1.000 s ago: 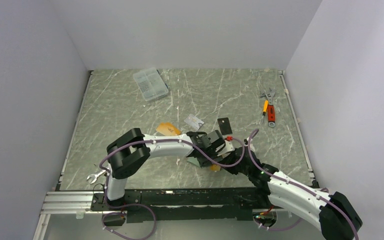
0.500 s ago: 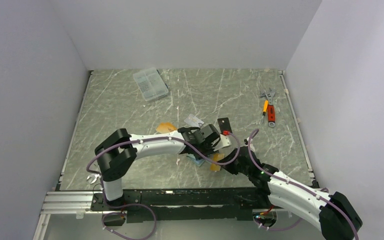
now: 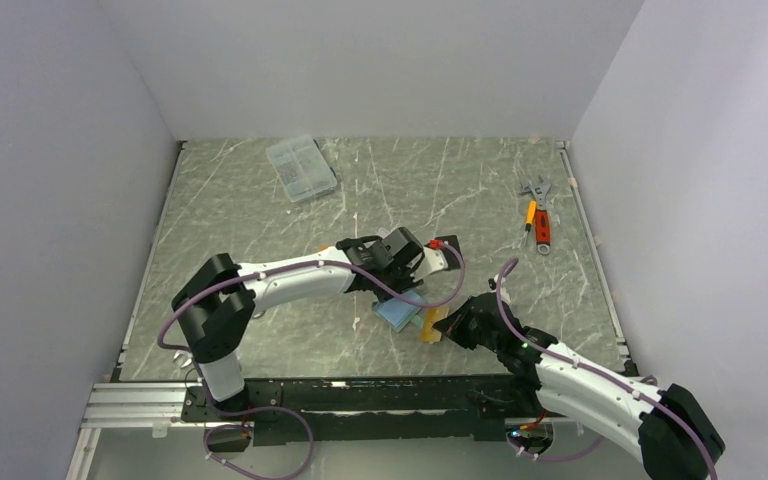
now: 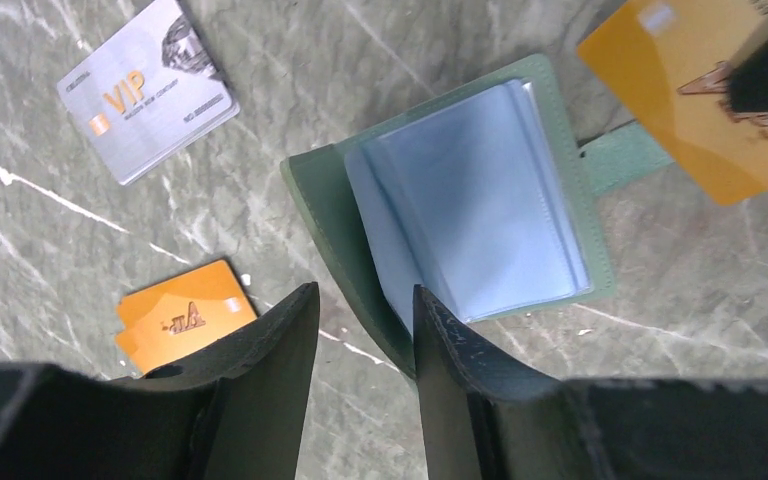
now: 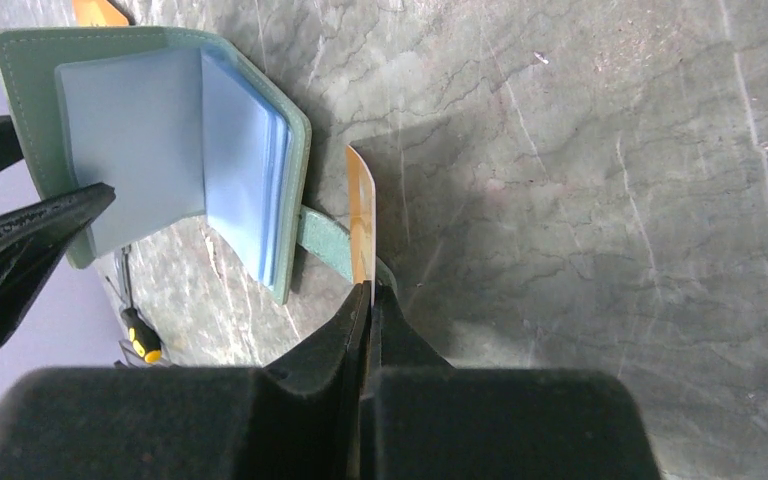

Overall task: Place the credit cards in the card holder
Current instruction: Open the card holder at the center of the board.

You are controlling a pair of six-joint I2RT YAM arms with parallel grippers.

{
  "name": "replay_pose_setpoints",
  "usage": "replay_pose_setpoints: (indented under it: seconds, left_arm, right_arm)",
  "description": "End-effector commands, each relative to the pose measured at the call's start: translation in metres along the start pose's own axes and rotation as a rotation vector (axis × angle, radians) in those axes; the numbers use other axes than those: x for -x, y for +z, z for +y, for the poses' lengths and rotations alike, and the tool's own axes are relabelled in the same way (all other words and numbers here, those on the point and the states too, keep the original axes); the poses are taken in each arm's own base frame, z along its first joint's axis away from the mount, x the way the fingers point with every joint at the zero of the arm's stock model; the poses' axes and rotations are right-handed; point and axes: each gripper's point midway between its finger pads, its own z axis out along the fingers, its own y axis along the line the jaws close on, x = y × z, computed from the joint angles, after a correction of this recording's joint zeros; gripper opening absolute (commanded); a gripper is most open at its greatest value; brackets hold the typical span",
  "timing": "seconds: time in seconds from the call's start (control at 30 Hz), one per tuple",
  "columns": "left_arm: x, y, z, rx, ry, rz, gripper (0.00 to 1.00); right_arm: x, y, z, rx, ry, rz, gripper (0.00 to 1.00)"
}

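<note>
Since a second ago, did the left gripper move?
Yes. In the top view the left gripper moved left and away from the camera, getting nearer to the clear box.

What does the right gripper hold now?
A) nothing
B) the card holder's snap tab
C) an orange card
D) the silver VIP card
C: the right wrist view shows the right gripper shut on an orange card, held on edge beside the open card holder.
</note>
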Motion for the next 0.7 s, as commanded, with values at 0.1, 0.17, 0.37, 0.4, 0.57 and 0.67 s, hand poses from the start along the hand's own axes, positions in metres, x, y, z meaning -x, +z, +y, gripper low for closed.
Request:
replay_pose_setpoints:
  seconds: [0.1, 0.17, 0.37, 0.4, 0.57, 0.67]
  left_arm:
    - [-0.016, -0.001, 0.037, 0.075, -0.025, 0.013, 0.45]
    - [-0.023, 0.003, 0.040, 0.073, -0.034, 0.030, 0.45]
    - [-0.028, 0.014, 0.032, -0.014, -0.099, 0.046, 0.43]
    - [-0.029, 0.015, 0.032, -0.034, -0.121, 0.049, 0.42]
    - [-0.038, 0.024, 0.017, -0.185, -0.213, 0.067, 0.34]
    - [-0.044, 0.027, 0.003, -0.256, -0.226, 0.076, 0.21]
  right_arm:
    - [-0.014, -0.005, -0.065, -0.219, -0.041, 0.033, 0.00]
    - [-0.013, -0.004, -0.065, -0.218, -0.043, 0.033, 0.00]
    - [-0.013, -0.004, -0.063, -0.214, -0.047, 0.035, 0.00]
    - [-0.013, -0.004, -0.063, -0.212, -0.048, 0.034, 0.00]
    - [-0.013, -0.005, -0.061, -0.199, -0.047, 0.031, 0.00]
    - [-0.010, -0.006, -0.053, -0.170, -0.059, 0.022, 0.00]
